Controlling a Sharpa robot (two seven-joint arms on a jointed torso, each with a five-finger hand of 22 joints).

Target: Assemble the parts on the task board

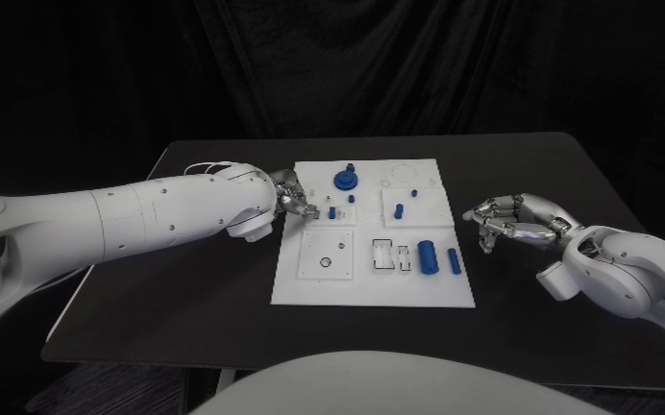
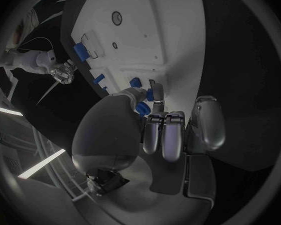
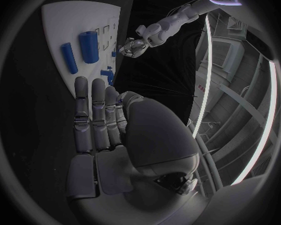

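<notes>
Apparently unlabelled, task board (image 1: 372,280) bears blue parts (image 1: 429,257).

Dim scene, fisheye-bent wrist views

Left arm reaches in across the picture, its left robot hand (image 1: 294,202) with fingers curled together, tips pointing inward; right robot hand (image 1: 510,223) held apart, fingers loosely bent and separated, holding nothing.
</notes>
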